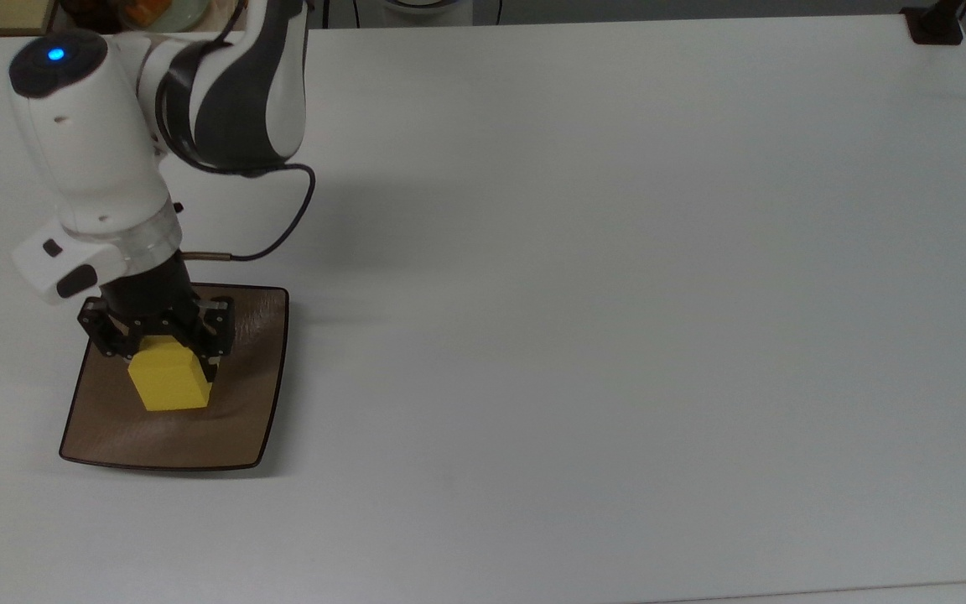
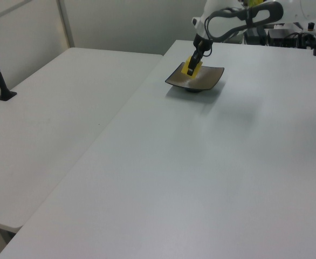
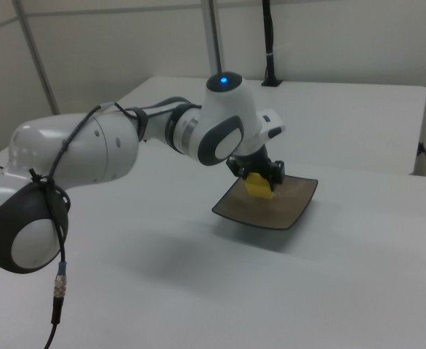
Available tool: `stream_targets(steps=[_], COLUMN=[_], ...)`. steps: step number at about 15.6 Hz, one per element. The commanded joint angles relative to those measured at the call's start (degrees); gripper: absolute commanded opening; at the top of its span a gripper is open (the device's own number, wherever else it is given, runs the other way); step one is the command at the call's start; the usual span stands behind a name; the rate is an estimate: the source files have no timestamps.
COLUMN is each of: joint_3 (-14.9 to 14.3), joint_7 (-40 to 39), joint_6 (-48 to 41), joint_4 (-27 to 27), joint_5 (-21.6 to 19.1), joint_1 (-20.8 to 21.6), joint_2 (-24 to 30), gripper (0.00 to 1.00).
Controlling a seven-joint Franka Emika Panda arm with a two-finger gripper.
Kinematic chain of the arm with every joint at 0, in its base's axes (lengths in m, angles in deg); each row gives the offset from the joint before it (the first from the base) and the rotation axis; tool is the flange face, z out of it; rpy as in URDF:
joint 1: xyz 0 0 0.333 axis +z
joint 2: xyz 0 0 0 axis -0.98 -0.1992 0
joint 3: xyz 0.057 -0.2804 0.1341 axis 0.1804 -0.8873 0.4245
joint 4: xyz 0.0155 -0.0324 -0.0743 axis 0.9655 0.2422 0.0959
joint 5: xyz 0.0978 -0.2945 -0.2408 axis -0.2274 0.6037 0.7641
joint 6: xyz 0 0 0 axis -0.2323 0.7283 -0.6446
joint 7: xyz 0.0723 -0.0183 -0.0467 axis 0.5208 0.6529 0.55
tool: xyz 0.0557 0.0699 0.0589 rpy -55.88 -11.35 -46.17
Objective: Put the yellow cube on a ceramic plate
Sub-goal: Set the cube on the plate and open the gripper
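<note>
At lower left of the top view, the gripper (image 1: 166, 356) grips the yellow cube (image 1: 169, 385) over the ceramic plate (image 1: 257, 419). It seems light, stiff; flat side faces suit holding.

Free room and obstacles. The bench (image 1: 617, 335) lies open from the ceramic plate (image 1: 257, 419) to the edge on the top view's right. The plate sits near the edge on the top view's left; above it the arm (image 1: 114, 168) and the claw (image 1: 166, 352), closed on the yellow cube (image 1: 168, 384), block passage. A dark post base (image 1: 934, 25) stands at the top view's upper right corner.
</note>
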Motion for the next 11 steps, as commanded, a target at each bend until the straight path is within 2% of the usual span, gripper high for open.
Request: stream_targets(steps=[1, 7, 9, 10, 11], joint_3=[-2.4, -3.01, -3.01, -3.01, -3.01], joint_7=[0.36, 0.18, 0.18, 0.18, 0.27], joint_6=[0.72, 1.95, 2.04, 2.04, 2.22], joint_4=[-1.51, 0.16, 0.69, 0.95, 1.3], joint_5=[-0.2, 0.15, 0.24, 0.15, 0.15], joint_1=[0.99, 0.91, 0.91, 0.91, 0.91], joint_2=[-2.32, -2.41, -2.41, -2.41, -2.41], gripper=[0.11, 0.14, 0.17, 0.25, 0.37])
